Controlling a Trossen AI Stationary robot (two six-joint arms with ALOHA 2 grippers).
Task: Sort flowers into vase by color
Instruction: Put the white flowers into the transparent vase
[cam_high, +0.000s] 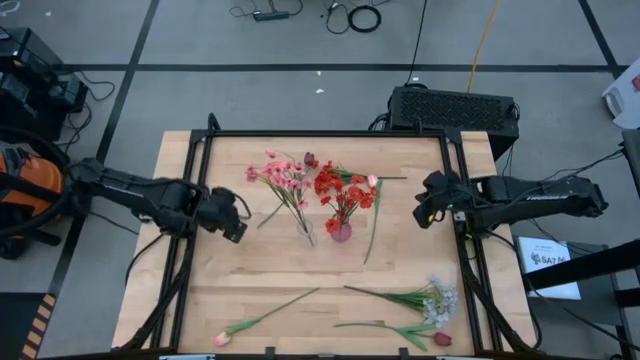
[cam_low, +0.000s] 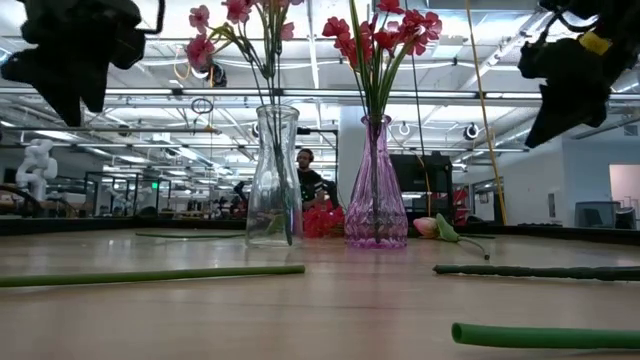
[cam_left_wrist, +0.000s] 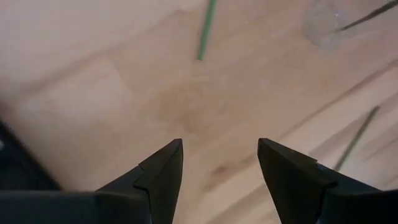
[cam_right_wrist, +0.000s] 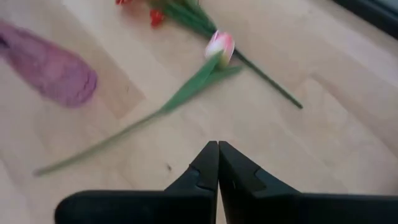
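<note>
At the middle of the desk (cam_high: 200, 300) stand two vases side by side: a clear vase (cam_high: 305, 232) holding pink flowers (cam_high: 282, 177), and just to its right a purple vase (cam_high: 341, 231) holding red flowers (cam_high: 343, 189). Beside the purple vase, on its right, a pink tulip (cam_high: 373, 181) lies flat, its stem running toward the front of the desk; the right wrist view shows it on the wood with its leaf spread, near the purple vase but apart from it. Along the front edge lie more stems: a second pink tulip (cam_high: 222, 339) at front left with its long stem angled toward the centre, a white spray (cam_high: 437, 300) at front right, and a red tulip (cam_high: 441, 340) just in front of that spray. The left hand (cam_high: 236, 228) hangs above the wood left of the clear vase, its fingers (cam_left_wrist: 163, 175) apart and holding nothing. The right hand (cam_high: 424, 216) hovers at the desk's right edge, level with the vases, fingers pressed together and empty. Beyond the desk, in the low view, a person (cam_low: 308, 180) sits far back in the room.
</note>
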